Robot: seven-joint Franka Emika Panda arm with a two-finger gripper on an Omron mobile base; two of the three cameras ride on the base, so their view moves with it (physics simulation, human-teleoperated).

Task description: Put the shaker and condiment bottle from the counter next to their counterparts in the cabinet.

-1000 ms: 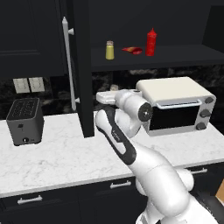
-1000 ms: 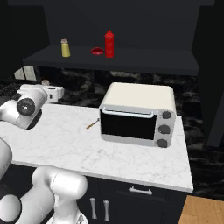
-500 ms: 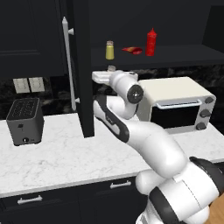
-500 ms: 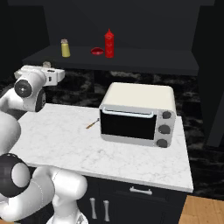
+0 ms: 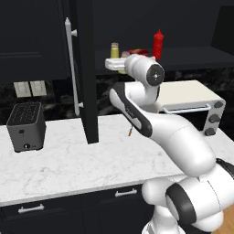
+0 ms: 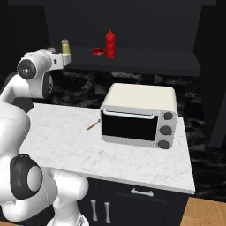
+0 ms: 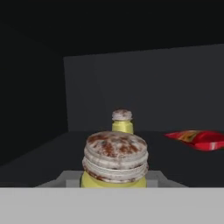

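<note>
The pincer [image 7: 114, 183] was clamped on the shaker [image 7: 115, 160], which sat upright between the fingers at the bottom of the hand view with its speckled grey cap toward the top of the picture and its yellow body below. From the base views the hand had it raised at the level of the cabinet [image 5: 84, 68] shelf, at the shelf's front edge, not yet set down. Its long axis looked vertical — cap up, base down — and I saw no lean in it. Deeper on the shelf stood the counterpart shaker [image 7: 122, 121], also upright and straight ahead of the held one, with the flat red item [image 7: 199, 138] lying off to the right of it in the hand view. The condiment bottle [image 6: 110, 43] already stood on the shelf, just beside that red item. To finish this step well, I judged the hand should travel straight inward, keeping the shaker level, and stop just beside the matching one rather than against it — a nudge could topple a thing so narrow. The base should be brought onto the shelf before the fingers part, and the hand drawn back along the same line so it would not brush either shaker.
</note>
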